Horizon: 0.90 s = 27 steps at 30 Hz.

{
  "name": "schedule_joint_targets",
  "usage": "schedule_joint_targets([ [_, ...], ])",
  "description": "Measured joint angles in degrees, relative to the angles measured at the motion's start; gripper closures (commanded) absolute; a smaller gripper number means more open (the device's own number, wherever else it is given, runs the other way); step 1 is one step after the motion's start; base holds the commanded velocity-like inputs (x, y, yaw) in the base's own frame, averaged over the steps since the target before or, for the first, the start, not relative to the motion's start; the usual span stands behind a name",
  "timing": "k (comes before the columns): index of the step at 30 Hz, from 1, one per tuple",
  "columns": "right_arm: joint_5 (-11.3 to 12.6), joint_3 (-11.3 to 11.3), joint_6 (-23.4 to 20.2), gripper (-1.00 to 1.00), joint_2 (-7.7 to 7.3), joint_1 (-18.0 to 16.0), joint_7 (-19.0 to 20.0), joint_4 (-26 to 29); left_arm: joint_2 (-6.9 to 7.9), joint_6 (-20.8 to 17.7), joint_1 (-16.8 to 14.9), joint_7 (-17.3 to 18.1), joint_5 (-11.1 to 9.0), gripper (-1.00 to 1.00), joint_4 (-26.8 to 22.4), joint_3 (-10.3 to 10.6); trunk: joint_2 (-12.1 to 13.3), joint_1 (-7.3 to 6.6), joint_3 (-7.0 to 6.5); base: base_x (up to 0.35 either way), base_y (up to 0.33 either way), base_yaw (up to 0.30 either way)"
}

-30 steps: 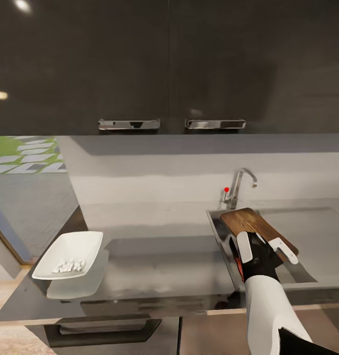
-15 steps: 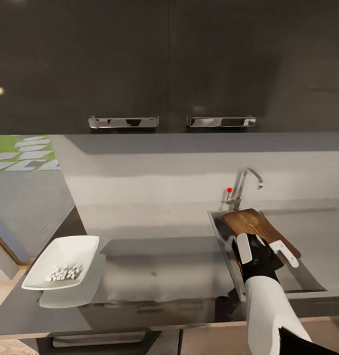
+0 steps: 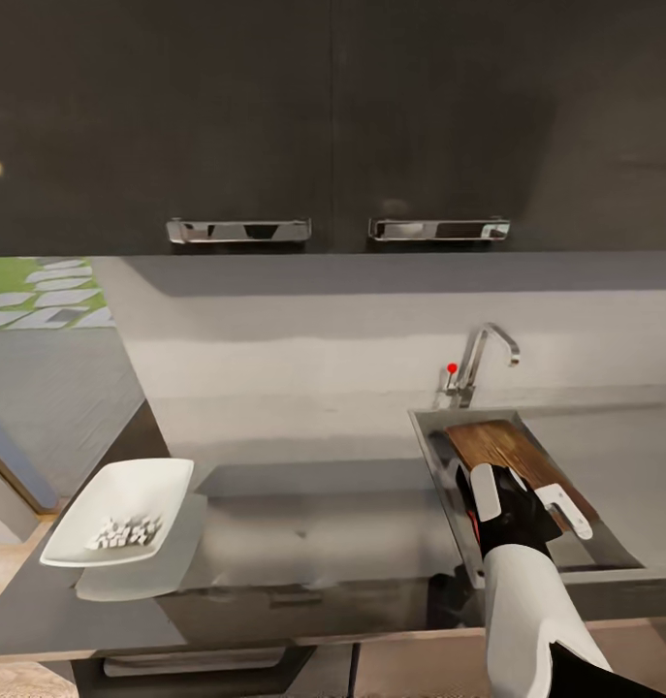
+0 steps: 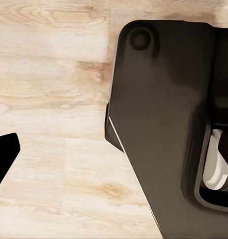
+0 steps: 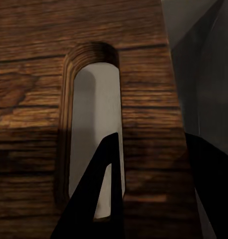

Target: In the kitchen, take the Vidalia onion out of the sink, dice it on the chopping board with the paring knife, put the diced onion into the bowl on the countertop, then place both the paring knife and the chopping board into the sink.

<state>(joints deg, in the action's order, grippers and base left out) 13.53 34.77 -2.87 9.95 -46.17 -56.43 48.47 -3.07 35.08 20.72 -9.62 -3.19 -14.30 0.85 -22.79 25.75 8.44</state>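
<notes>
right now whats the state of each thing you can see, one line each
chopping board: in the sink, tilted, held at its near end by the right gripper
right gripper: shut on the chopping board
sink: holds the board; tap not visibly running
bowl: upright on the countertop, small white diced pieces inside
countertop: carries the bowl at its left end
upper cabinets: doors closed
</notes>
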Motion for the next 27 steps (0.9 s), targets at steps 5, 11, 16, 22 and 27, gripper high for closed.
schedule_joint_targets([
  [5, -0.01, 0.03, 0.0, 1.0, 0.0, 0.0, 0.1, -0.05, 0.0, 0.0, 0.0, -0.01, 0.0, -1.0, 0.01, 0.0, -0.01, -0.01, 0.46, 0.088, -0.053, 0.0],
  [11, -0.01, 0.02, 0.0, 1.0, 0.0, -0.01, 0.11, -0.06, 0.0, 0.0, 0.0, -0.01, 0.0, -1.0, 0.0, 0.0, 0.0, 0.0, 1.0, 0.06, -0.051, 0.0],
  [16, -0.01, 0.02, 0.0, 1.0, 0.0, 0.0, 0.11, -0.06, 0.0, 0.0, 0.0, -0.01, 0.0, -1.0, 0.0, 0.0, 0.0, 0.0, 1.46, 0.005, -0.004, 0.0],
  [22, -0.01, -0.05, 0.0, 1.0, 0.0, -0.01, 0.11, -0.06, 0.0, 0.0, 0.0, -0.01, 0.0, -1.0, 0.0, 0.0, -0.01, -0.01, 2.01, 0.063, 0.0, 0.0],
  [27, 0.02, -0.07, 0.0, 1.0, 0.0, 0.0, 0.11, -0.12, 0.0, 0.0, 0.0, 0.01, 0.0, -1.0, 0.0, 0.0, -0.01, -0.01, 2.47, 0.157, 0.0, 0.0],
])
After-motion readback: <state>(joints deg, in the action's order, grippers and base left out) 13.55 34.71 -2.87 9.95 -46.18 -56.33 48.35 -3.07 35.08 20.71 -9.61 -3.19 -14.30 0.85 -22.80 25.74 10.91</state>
